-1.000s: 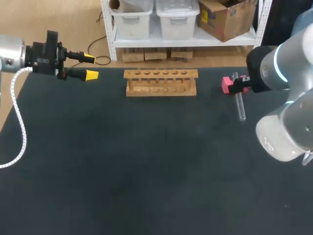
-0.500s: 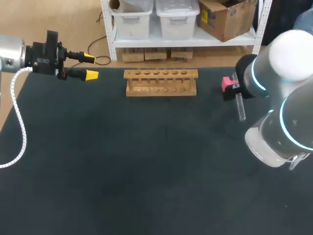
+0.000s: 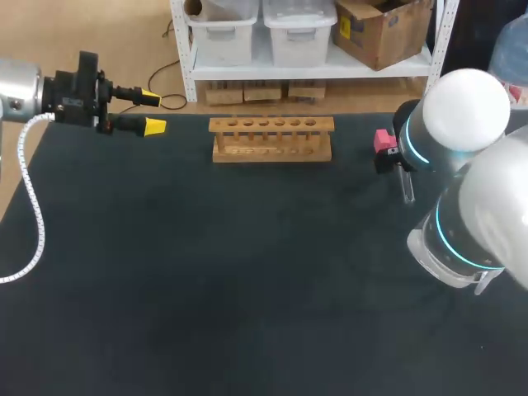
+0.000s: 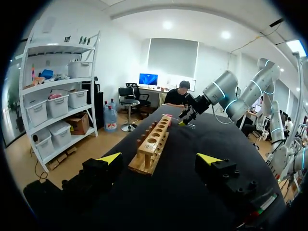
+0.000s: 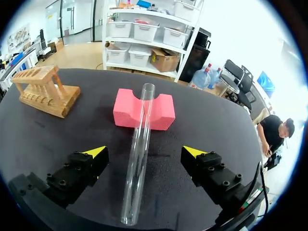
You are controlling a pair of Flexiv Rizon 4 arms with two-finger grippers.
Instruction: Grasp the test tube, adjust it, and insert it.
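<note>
A clear glass test tube (image 5: 137, 154) lies on the black table, its open end resting in the notch of a pink foam block (image 5: 143, 112). My right gripper (image 5: 144, 153) hangs open above it, one yellow-tipped finger on each side of the tube, neither touching. In the head view the tube (image 3: 407, 186) and the foam block (image 3: 383, 140) show beside my right arm. The wooden tube rack (image 3: 271, 138) stands at the table's far middle, its holes empty. My left gripper (image 3: 148, 113) is open at the far left edge, with the rack (image 4: 154, 147) ahead of it.
The black table (image 3: 231, 280) spreads wide in front of the rack. My right arm's bulky joints (image 3: 462, 206) hang over the table's right side, hiding part of the surface there.
My right arm has come lower over the foam block and tube. The left arm, the rack and the tube have stayed where they were.
</note>
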